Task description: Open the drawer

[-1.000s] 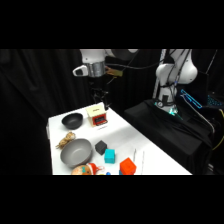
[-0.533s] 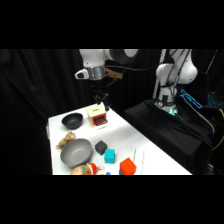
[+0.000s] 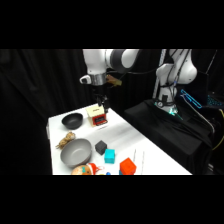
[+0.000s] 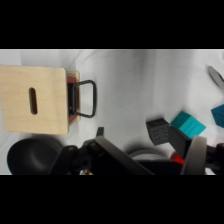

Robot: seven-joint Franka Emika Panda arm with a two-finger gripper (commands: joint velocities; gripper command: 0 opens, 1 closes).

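The drawer [image 4: 73,99] is seen shut in its tan-topped box [image 4: 33,100] at the far end of the surface [image 3: 125,135], handle [image 4: 85,98] facing out. The tool [image 3: 103,103] is held just above it, presumably for lining up; its jaws are fully open.

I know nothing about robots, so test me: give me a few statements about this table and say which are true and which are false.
1. The pincer hangs above the drawer box. True.
2. The drawer has been pulled far out of its box. False: its red front sits almost flush with the box, so it looks shut or barely open.
3. The drawer's handle is a dark wire loop with nothing gripping it. True.
4. The small black bowl sits beside the drawer box. True.
5. The teal cube rests on top of the box. False: it lies on the table near the grey bowl.
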